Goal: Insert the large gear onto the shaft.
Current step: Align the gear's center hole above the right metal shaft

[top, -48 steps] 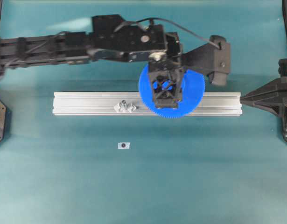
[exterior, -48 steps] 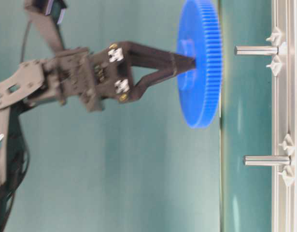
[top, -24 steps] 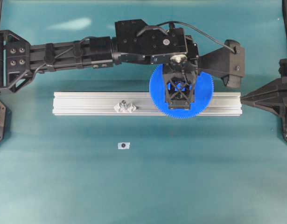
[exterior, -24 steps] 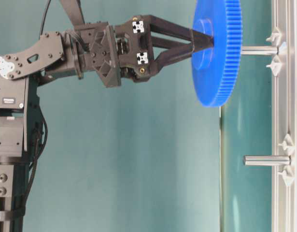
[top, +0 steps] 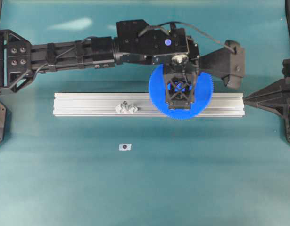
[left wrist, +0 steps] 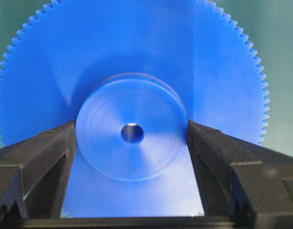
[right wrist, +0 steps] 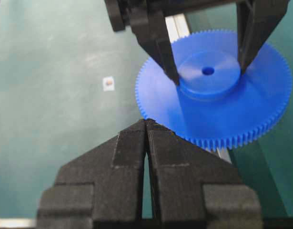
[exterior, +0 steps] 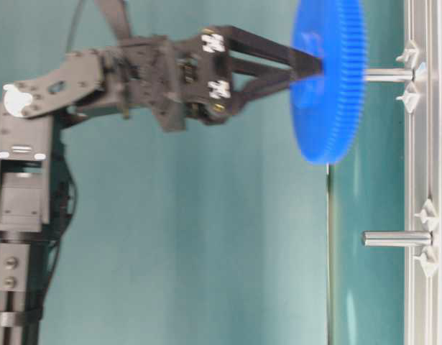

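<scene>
Since a second ago, left gripper [exterior: 307, 61] is carrying gear [exterior: 328, 79] across and down over shaft [exterior: 387, 74]; jaws clamping hub. Right gripper [right wrist: 146, 125] sitting pinched shut, idle. Lining up underway; next needs a straight push keeping hole aligned.

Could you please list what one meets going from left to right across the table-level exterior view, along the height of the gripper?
Left arm's wrist housing → left gripper → large gear → shaft → aluminium rail.
</scene>
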Controlling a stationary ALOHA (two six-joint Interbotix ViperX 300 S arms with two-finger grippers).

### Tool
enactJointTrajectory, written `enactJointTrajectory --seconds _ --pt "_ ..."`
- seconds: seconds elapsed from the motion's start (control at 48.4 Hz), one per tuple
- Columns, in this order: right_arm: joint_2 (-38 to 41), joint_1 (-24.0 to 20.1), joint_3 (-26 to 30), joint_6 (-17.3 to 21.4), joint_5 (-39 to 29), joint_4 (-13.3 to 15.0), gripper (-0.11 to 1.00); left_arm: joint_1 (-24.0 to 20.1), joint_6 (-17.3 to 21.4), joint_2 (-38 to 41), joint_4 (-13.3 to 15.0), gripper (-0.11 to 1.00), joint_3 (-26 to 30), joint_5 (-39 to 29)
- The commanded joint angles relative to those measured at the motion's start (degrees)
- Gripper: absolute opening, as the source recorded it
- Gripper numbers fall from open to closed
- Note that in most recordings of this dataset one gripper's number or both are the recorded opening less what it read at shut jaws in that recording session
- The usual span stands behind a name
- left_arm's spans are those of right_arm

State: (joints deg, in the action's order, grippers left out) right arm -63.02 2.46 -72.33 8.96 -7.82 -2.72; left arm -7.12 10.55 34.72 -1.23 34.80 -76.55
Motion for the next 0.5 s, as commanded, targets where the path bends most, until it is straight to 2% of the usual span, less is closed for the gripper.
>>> enactJointTrajectory --seconds 0.0,0.476 --pt "0.26 0.0 0.62 0.53 0.26 0.0 0.05 -0.18 0.09 -2.11 0.0 0.77 -0.26 1.23" --pt "0.09 0.09 0.35 0.53 0.18 0.0 0.05 -0.53 -0.26 -3.6 0.0 0.77 -7.56 6.42"
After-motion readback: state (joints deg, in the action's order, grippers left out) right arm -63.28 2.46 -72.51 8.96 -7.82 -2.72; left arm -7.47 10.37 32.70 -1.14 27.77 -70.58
